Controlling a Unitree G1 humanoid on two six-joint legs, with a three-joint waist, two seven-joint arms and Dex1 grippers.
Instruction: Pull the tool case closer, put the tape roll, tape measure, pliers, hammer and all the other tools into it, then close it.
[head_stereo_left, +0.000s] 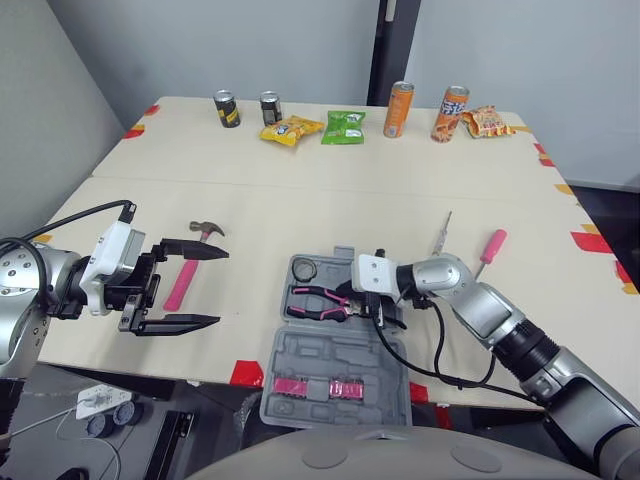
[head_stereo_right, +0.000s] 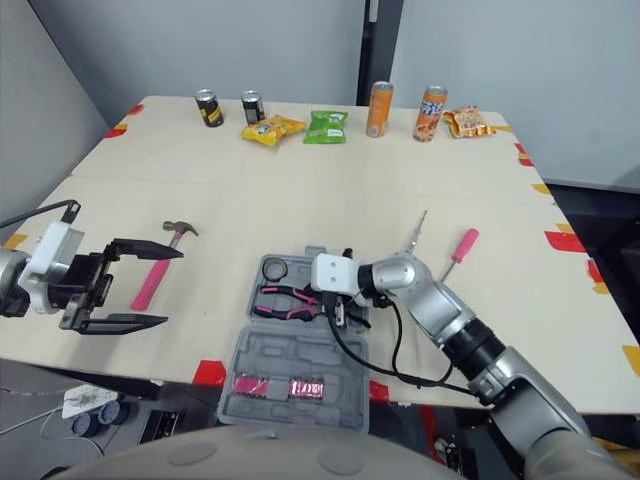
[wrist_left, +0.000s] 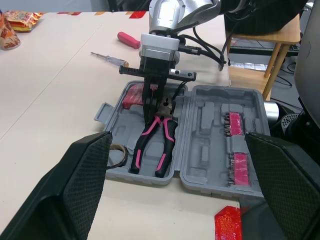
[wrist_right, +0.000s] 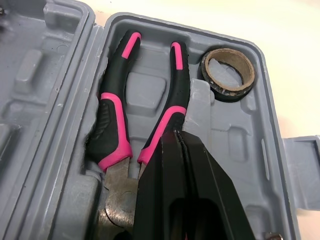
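The left end effector (head_stereo_left: 218, 287) is held wide open above the near left part of the surface (head_stereo_left: 330, 195), and the hammer (head_stereo_left: 181, 285) is seen lying between its fingers. The tool case (head_stereo_left: 340, 385) is laid open at the middle of the near edge. In its far half the tape roll (head_stereo_left: 305, 269) is set in a corner, with the pliers (head_stereo_left: 316, 303) seated beside it. The right end effector (head_stereo_left: 384, 316) is pressed closed, tips down by the pliers' head. Further right, a slim screwdriver (head_stereo_left: 442, 235) and a pink-handled screwdriver (head_stereo_left: 492, 246) are left on the surface.
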